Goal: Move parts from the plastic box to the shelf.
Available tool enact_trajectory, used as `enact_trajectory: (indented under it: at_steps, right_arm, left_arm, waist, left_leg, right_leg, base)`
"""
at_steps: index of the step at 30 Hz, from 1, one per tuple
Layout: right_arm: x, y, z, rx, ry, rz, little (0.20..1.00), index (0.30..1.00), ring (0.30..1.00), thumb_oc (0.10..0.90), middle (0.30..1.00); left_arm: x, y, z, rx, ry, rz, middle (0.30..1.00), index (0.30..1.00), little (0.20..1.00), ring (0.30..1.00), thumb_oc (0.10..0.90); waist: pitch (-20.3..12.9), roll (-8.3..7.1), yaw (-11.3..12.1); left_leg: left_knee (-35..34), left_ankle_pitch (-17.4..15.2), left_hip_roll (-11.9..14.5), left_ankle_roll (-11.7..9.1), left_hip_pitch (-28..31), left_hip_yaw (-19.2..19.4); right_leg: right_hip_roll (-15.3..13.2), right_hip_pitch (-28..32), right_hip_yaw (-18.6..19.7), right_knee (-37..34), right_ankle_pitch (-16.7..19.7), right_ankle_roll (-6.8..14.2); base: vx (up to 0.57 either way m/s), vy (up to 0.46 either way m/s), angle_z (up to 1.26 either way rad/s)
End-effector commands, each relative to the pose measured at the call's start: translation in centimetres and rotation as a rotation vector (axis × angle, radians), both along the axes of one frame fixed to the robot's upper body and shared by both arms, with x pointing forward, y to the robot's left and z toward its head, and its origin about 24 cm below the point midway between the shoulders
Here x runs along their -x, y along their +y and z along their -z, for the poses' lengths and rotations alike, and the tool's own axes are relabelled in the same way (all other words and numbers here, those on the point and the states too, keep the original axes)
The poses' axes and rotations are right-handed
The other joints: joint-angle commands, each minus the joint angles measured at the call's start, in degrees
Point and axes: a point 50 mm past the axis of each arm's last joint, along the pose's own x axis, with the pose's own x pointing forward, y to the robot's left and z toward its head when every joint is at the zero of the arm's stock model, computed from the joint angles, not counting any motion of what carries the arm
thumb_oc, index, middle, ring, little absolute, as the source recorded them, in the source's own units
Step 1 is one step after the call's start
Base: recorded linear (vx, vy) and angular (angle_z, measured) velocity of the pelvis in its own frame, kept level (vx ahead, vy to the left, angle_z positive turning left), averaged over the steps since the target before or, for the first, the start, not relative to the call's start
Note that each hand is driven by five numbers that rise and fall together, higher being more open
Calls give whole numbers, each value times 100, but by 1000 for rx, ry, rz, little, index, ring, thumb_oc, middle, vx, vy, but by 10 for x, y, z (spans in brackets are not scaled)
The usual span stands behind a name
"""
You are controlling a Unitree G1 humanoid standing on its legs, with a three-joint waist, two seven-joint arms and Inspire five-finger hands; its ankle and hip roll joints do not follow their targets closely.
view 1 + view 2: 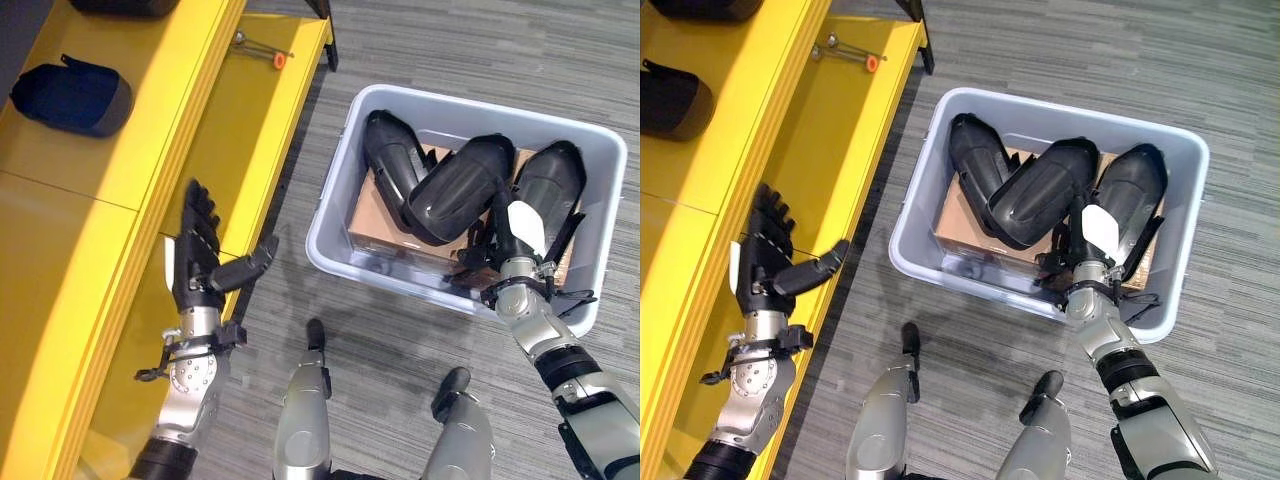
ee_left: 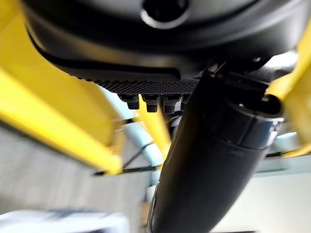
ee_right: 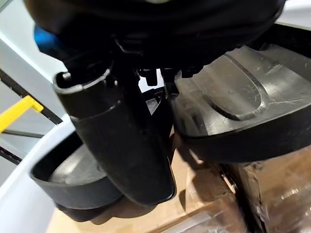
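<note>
Three black moulded parts [image 1: 455, 190] lie in the grey plastic box [image 1: 600, 150] on the floor, resting on brown cardboard boxes [image 1: 372, 215]. Right hand [image 1: 503, 250] reaches down into the box among the parts; thumb lies against the parts, its fingers are open and grip nothing. Left hand [image 1: 198, 250] hovers over the yellow shelf [image 1: 120, 150] beside the box, fingers straight and apart, holding nothing. Another black part [image 1: 72, 97] sits on the shelf's upper level; a metal pin with orange tip [image 1: 262, 50] lies further back.
</note>
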Motion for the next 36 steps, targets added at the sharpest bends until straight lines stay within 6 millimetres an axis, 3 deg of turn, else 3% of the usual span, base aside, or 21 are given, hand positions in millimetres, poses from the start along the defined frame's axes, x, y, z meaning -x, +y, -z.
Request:
enact_trajectory:
  at_steps: [1, 6, 8, 18, 22, 27, 30, 36]
  right_arm:
    - [-15, -7, -63, 188, -227, 114, 1000, 1000, 1000, 900, 1000]
    - [-11, -32, -64, 168, -227, 296, 1000, 1000, 1000, 900, 1000]
    - [-6, -46, -54, 150, -167, 366, 1000, 1000, 1000, 900, 1000]
    - [3, -64, -34, 90, -77, 492, 1000, 1000, 1000, 900, 1000]
    - [6, -55, -31, 130, -164, 422, 1000, 1000, 1000, 900, 1000]
    - [10, -24, -59, 263, -429, 227, 1000, 1000, 1000, 900, 1000]
    - [23, 3, -79, 362, -631, 91, 1000, 1000, 1000, 900, 1000]
    - [46, 20, -96, 396, -818, 22, 1000, 1000, 1000, 900, 1000]
  left_arm:
    - [18, 3, -80, -90, -429, 7, 1000, 1000, 1000, 1000, 900]
    - [19, -2, -82, -104, -430, 50, 1000, 1000, 1000, 1000, 900]
    - [21, -1, -79, -91, -431, 24, 1000, 1000, 1000, 1000, 900]
    - [19, 1, -71, -44, -399, 41, 1000, 1000, 1000, 1000, 900]
    - [19, -2, -64, -27, -368, 59, 1000, 1000, 1000, 1000, 900]
    - [21, -3, -60, -6, -349, 51, 1000, 1000, 1000, 1000, 900]
    - [24, -2, -58, 14, -353, 23, 1000, 1000, 1000, 1000, 900]
    - [30, 1, -56, 30, -347, -16, 1000, 1000, 1000, 1000, 900]
  waist:
    - [-50, 1, 130]
    - [-50, 28, 166]
    - [-50, 33, 179]
    - [-50, 44, 108]
    - [-50, 34, -24]
    - [-50, 8, -182]
    - [-50, -23, -325]
    - [-50, -66, -491]
  left_leg:
    - [156, -122, -68, 247, -294, 19]
    - [185, -130, -107, 285, -496, 10]
    - [161, -132, -124, 290, -539, 10]
    - [132, -141, -74, 290, -623, 112]
    - [121, -169, -45, 295, -558, 198]
    - [99, -196, -39, 295, -472, 274]
    - [81, -212, -32, 279, -417, 337]
    - [56, -238, -20, 248, -340, 405]
  right_leg:
    - [45, -199, -117, 241, 16, -237]
    - [62, -404, -110, 303, 17, -243]
    - [80, -445, -126, 274, 29, -238]
    - [162, -608, -76, 201, 81, -244]
    - [224, -615, 3, 149, 96, -234]
    - [293, -602, 103, 66, 125, -204]
    - [334, -607, 183, 20, 134, -180]
    - [384, -615, 269, 13, 117, -158]
  base:
    - [-46, -19, 2]
    - [-33, -20, 1]
    - [-16, -12, 1]
    - [-3, -1, 0]
    - [-10, 12, -3]
    - [-11, 30, -6]
    - [-10, 50, -11]
    - [-4, 40, -14]
